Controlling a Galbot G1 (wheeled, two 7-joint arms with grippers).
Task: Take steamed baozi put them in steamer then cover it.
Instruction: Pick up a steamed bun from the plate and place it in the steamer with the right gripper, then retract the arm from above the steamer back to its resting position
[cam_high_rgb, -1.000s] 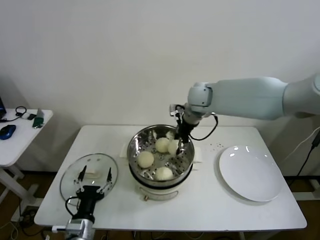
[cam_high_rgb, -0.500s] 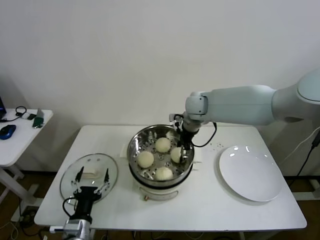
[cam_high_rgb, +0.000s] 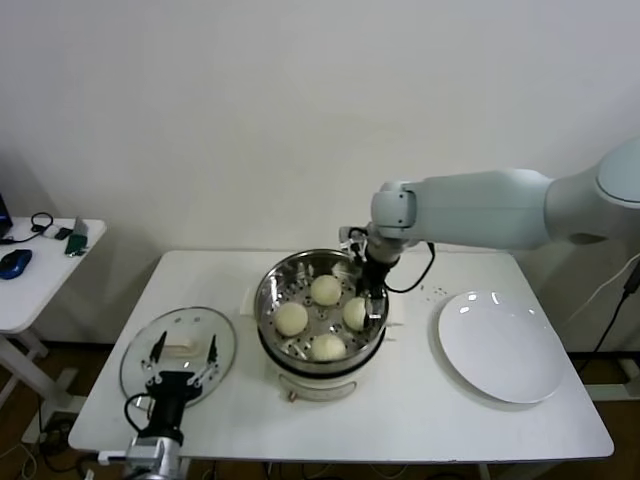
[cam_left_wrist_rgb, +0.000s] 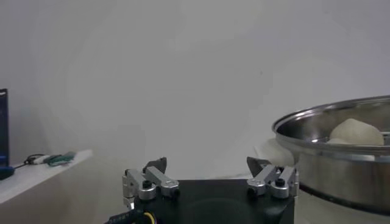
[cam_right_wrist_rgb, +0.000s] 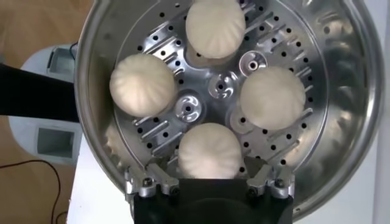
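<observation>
The steamer stands mid-table with its perforated tray showing. Four cream-white baozi lie on the tray: far, left, right and near. My right gripper hangs inside the pot's right side, just above the right baozi. In the right wrist view it is open, with that baozi between its fingers on the tray. The glass cover lies flat at the table's front left. My left gripper is open well above it, and it holds nothing.
A white oval plate lies at the table's right. A small white side table with a blue mouse and cables stands to the left. The pot's rim shows close to the left gripper.
My right gripper came down into the pot's right side with the fourth baozi, which now rests on the tray between open fingers. The left gripper barely moved.
</observation>
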